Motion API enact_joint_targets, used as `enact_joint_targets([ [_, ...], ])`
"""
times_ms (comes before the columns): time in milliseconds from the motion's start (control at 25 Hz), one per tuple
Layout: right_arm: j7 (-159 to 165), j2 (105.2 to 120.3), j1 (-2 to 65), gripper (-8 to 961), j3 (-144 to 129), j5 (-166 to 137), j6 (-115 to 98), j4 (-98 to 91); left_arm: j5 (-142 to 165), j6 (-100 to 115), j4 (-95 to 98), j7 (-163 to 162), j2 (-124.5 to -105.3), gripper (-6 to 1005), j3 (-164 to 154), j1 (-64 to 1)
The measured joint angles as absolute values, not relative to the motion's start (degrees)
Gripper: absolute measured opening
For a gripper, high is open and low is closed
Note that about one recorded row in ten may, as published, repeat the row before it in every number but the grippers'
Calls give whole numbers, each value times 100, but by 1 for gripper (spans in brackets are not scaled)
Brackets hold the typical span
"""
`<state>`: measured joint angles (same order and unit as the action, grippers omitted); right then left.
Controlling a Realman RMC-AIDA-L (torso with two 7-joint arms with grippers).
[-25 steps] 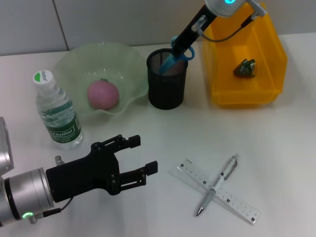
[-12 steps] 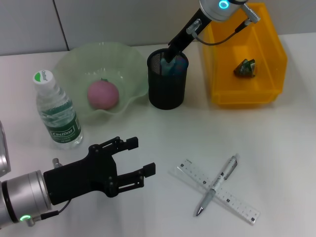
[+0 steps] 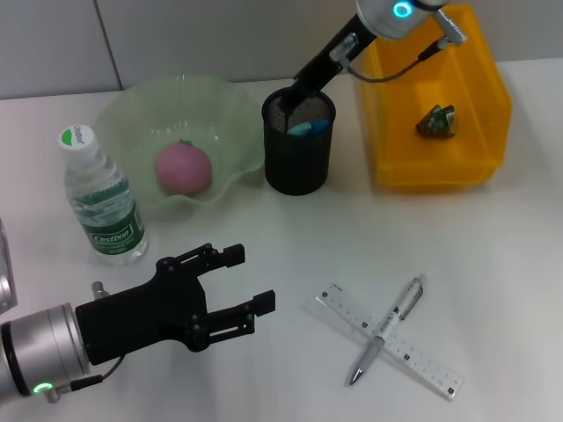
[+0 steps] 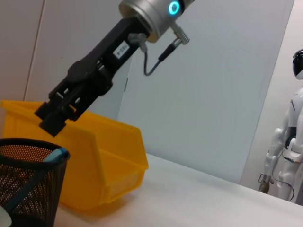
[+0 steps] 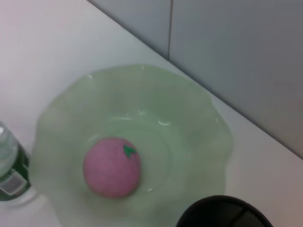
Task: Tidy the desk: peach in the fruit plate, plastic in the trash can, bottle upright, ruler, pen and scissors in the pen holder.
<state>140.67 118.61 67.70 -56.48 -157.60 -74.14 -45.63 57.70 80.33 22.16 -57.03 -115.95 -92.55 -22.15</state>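
Note:
The pink peach lies in the green fruit plate, and the right wrist view shows the peach too. The bottle stands upright left of the plate. Blue scissors rest inside the black mesh pen holder, handles just below the rim. My right gripper hovers open just above the holder's back rim, holding nothing. The ruler and the pen lie crossed on the table at the front right. Green plastic sits in the yellow trash can. My left gripper is open near the front left.
The left wrist view shows the pen holder, a scissors handle, the yellow bin and my right gripper above them. A white humanoid stands far off. The table runs bare between the holder and the ruler.
The scissors dropped from my right gripper into the pen holder, and that gripper opened without rising. My left arm barely shifted.

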Motion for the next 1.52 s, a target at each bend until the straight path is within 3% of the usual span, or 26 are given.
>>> enact_joint_targets([
  [40, 14070, 11926, 6427, 639, -5729, -15501, -7594, -5127, 5770, 8034, 2216, -5703, -11594, 803, -9255, -2215],
  [240, 14063, 11909, 5513, 636, -6035, -14337, -8009, -6214, 5771, 8024, 2221, -5665, -11580, 803, -9255, -2219],
  [640, 13565, 11896, 4302, 635, -5983, -13103, -9046, -7286, 5775, 7905, 2204, -5486, -11575, 803, -9248, -2250],
  [1040, 13269, 11902, 3885, 635, -6045, -12556, -9802, -7252, 6218, 8094, 2235, -5489, -11508, 803, -9242, -2391],
  [1520, 14232, 11919, 4098, 634, -7249, -13672, -9631, -7140, 6460, 8081, 2236, -5442, -11537, 803, -9232, -2408],
])
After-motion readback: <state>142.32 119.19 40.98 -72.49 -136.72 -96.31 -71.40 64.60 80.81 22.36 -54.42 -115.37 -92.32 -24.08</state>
